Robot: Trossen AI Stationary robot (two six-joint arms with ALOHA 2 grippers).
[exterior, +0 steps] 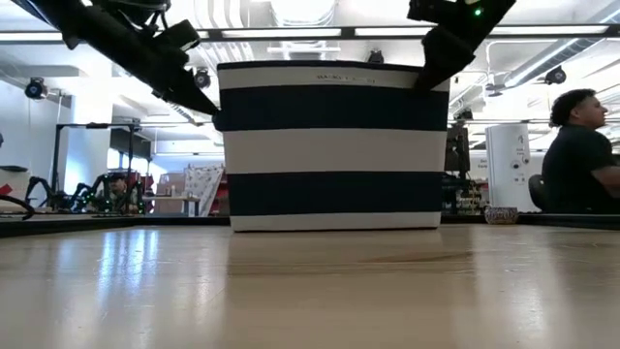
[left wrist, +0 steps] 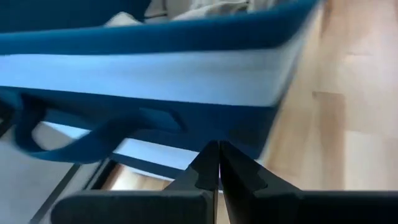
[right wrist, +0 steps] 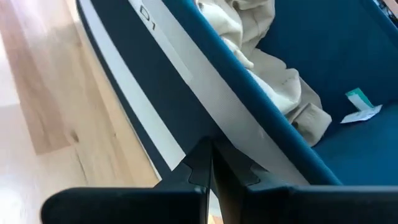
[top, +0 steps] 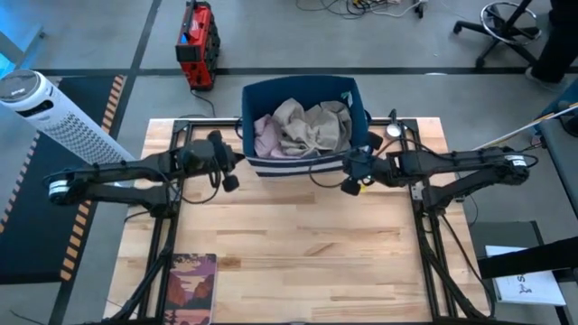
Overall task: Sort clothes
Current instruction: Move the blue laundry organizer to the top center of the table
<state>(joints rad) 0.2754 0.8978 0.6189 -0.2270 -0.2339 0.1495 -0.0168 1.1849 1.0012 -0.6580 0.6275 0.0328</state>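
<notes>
A navy bin with white stripes [top: 302, 164] stands at the table's far middle. In it lie a beige-khaki garment [top: 312, 126] and a pale lilac-pink one [top: 265, 135]. The beige one also shows in the right wrist view [right wrist: 261, 56]. The other clothes are out of view. My left gripper [top: 230, 179] is shut beside the bin's near left corner, pointing at the striped wall [left wrist: 186, 68] near a handle loop [left wrist: 37, 140]. My right gripper [top: 349, 183] is shut beside the near right corner, its tips close under the rim [right wrist: 249, 134]. My left gripper points its shut fingertips [left wrist: 210, 163] slantwise down at the bin's outer wall; I cannot tell whether they touch it. My right gripper points its shut fingertips [right wrist: 200, 163] at the bin's outer wall just under the rim; I cannot tell whether they touch it.
A flat reddish-brown book [top: 190, 289] lies at the table's near left edge. Bare wood [top: 298, 244] spreads in front of the bin. Off the table are a white tower fan [top: 54, 108], a red case [top: 196, 43] and a seated person [exterior: 581, 155] at the right.
</notes>
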